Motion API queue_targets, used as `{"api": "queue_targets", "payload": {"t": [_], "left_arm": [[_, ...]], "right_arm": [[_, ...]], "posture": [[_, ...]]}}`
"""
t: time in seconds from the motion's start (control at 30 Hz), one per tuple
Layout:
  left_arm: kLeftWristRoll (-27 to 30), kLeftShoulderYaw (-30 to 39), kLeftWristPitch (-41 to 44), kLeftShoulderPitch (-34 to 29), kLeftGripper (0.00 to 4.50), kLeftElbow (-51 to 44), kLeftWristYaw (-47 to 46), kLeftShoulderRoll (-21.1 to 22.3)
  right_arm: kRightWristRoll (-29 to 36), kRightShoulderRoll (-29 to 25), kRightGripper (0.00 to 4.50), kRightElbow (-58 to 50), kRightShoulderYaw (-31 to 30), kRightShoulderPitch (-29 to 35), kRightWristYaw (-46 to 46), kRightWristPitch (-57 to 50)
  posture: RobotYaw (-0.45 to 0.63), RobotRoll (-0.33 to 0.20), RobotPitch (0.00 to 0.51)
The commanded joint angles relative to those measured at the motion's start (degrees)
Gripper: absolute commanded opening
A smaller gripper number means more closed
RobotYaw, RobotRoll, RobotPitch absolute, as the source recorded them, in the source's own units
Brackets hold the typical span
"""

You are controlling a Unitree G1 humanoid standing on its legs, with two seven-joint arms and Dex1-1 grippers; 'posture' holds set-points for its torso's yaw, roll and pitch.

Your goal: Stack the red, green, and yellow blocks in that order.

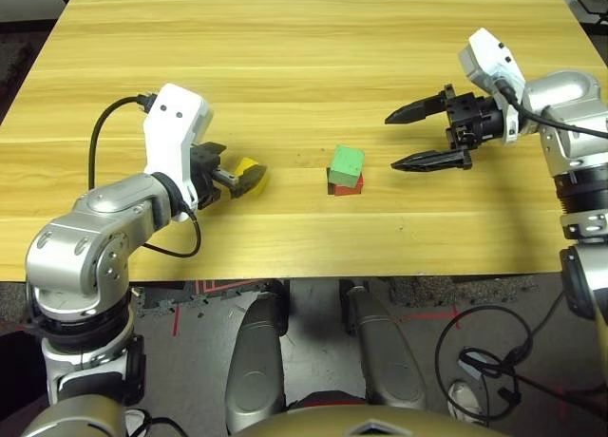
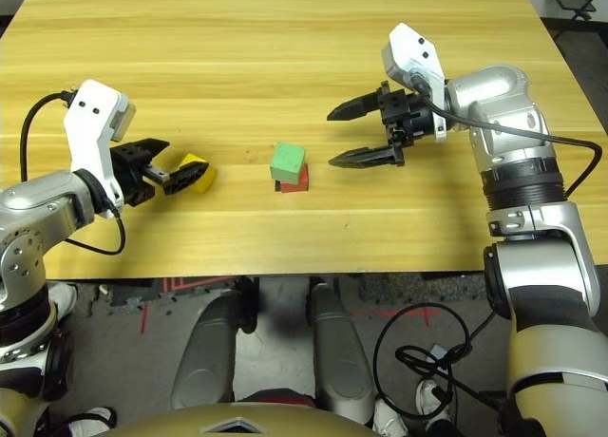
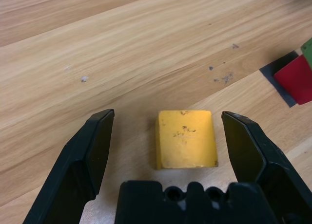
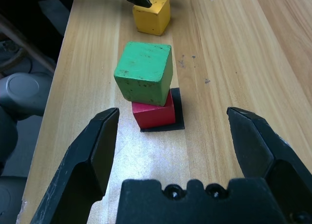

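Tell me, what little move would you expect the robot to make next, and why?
Probably the left gripper closes on the yellow block. Its open fingers already stand on either side of that block on the table. The green block sits on the red block, so yellow is the one left to add. The right gripper hangs open beside the stack, holding nothing.

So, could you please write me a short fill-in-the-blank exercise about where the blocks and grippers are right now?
1. The light green cube sits on top of the ____ cube.
2. The small yellow cube lies between the open fingers of the ____ gripper.
3. The red cube rests on a flat ____ square patch.
4. The right gripper holds ____.

Missing words: red; left; black; nothing
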State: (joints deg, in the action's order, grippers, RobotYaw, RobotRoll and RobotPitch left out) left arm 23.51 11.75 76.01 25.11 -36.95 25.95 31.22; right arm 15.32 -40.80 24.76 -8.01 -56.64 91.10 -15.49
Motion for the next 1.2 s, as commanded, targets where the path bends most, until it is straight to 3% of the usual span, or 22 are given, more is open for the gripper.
{"api": "queue_targets", "payload": {"t": [0.03,0.37,0.47,0.67,0.77,0.9,1.0,1.07,1.2], "left_arm": [[0.4,-1.8,-2.6,-3.1,4.49,1.0,0.3,0.8],[-0.6,-5.0,-10.9,-6.0,4.49,6.6,0.5,1.9],[-0.9,-5.3,-13.5,-5.6,3.96,8.6,0.3,1.7],[-0.6,-5.9,-17.9,-4.9,1.96,12.0,1.9,2.4],[1.1,-3.4,-21.1,-1.4,1.98,14.6,5.4,4.3],[4.6,-1.7,-30.4,8.5,1.98,21.8,17.8,9.5],[8.6,-2.6,-32.5,14.4,1.98,24.9,26.2,11.3],[11.3,-4.2,-33.9,18.9,1.98,27.6,32.8,11.3],[11.1,-11.1,-35.0,23.2,1.98,31.3,41.9,11.1]], "right_arm": [[0.4,-0.5,4.5,-1.3,0.2,1.0,0.7,-0.4],[0.9,-1.4,4.5,-4.1,0.9,2.9,0.3,-2.2],[1.0,-1.7,4.5,-4.7,1.0,3.5,0.4,-2.6],[1.7,-2.2,4.5,-6.2,1.1,4.8,0.7,-3.4],[2.1,-2.4,4.5,-7.0,1.1,5.6,0.8,-3.7],[2.7,-2.9,4.5,-7.1,0.6,6.9,1.4,-3.1],[3.7,-2.9,4.5,-6.9,0.2,7.6,1.4,-2.9],[4.1,-2.5,4.5,-6.5,0.4,7.7,1.4,-2.7],[3.7,-2.3,4.5,-5.7,1.1,7.5,0.9,-2.4]], "posture": [[0.0,-0.122,0.29],[-0.03,-0.124,0.291],[-0.03,-0.124,0.288],[-0.03,-0.124,0.285],[-0.03,-0.128,0.283],[-0.02,-0.124,0.281],[-0.02,-0.118,0.276],[-0.02,-0.116,0.272],[-0.04,-0.115,0.266]]}}
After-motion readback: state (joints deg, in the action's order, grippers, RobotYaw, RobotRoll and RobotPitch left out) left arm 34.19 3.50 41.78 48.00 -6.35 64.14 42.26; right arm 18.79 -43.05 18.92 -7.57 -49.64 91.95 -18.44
